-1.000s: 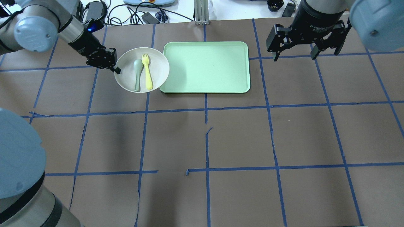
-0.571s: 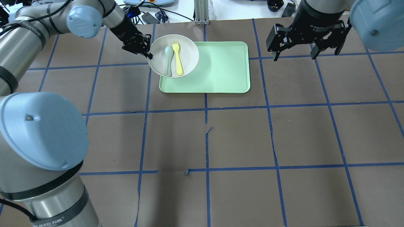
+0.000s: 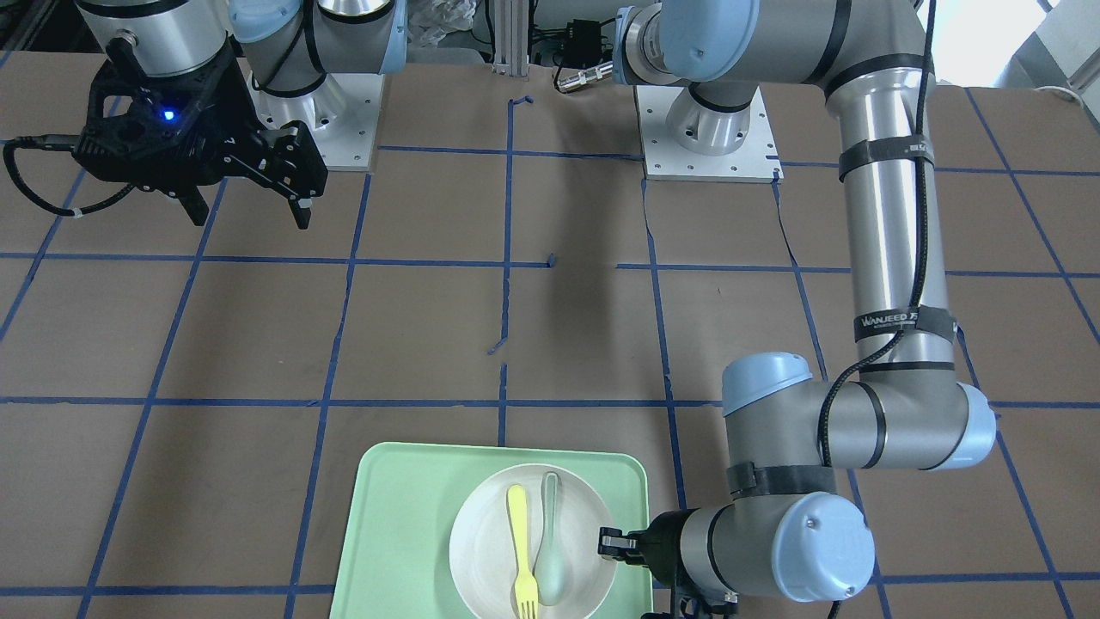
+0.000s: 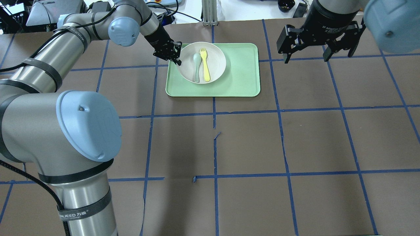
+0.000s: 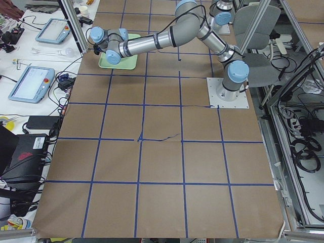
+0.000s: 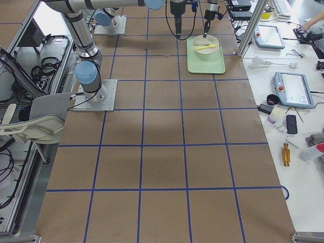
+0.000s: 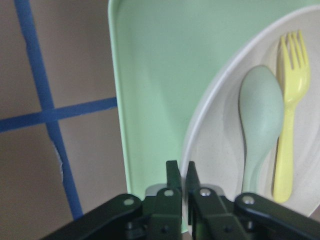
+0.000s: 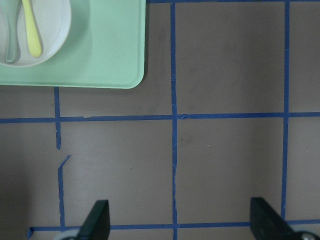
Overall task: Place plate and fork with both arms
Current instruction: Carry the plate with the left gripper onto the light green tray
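The off-white plate (image 4: 217, 62) is over the left half of the light-green tray (image 4: 242, 78); I cannot tell whether it rests on it. The pale-yellow fork (image 4: 206, 65) lies in the plate beside a grey-green spoon (image 4: 196, 65). My left gripper (image 4: 177, 60) is shut on the plate's left rim; the left wrist view shows the rim (image 7: 210, 105) pinched between the fingers (image 7: 172, 177). My right gripper (image 4: 306, 60) is open and empty, high above the table to the right of the tray. The front view shows the plate (image 3: 481, 542) and the fork (image 3: 519, 550).
The table is brown paper with a grid of blue tape (image 4: 215, 144). Cables and devices lie beyond the far edge (image 4: 157, 16). My left arm's elbow (image 4: 88, 124) rises large at the near left.
My left arm has carried the plate, with fork and spoon in it, rightwards from the table beside the tray to over the tray's left half. The right arm has not moved.
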Controlling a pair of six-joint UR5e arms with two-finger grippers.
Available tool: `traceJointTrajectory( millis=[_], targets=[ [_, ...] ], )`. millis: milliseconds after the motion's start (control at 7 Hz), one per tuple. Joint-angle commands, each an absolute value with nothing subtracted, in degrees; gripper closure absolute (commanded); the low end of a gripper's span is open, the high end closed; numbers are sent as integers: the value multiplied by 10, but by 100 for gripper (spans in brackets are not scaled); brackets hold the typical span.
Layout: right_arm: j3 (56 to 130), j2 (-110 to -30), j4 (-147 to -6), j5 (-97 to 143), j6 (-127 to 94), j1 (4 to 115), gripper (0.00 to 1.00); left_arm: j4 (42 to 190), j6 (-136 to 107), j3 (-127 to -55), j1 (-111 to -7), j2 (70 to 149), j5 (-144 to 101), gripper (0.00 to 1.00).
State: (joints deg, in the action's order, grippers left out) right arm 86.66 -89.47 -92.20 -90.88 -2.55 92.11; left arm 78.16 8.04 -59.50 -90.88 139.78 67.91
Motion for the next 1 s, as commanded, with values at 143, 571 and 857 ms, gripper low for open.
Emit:
traceJointTrajectory(
  millis=[143,571,857],
  targets=[
    [867,-895,-922,-909,-25,921,0,779,67,-601,-935,1409,679,100],
    [857,-886,-925,-911,-33,922,0,755,68,-642,-937,1384,680,0],
    [833,-837,-934,-909,-33,923,0,797,67,-637,-933,1346,691,0]
  ],
)
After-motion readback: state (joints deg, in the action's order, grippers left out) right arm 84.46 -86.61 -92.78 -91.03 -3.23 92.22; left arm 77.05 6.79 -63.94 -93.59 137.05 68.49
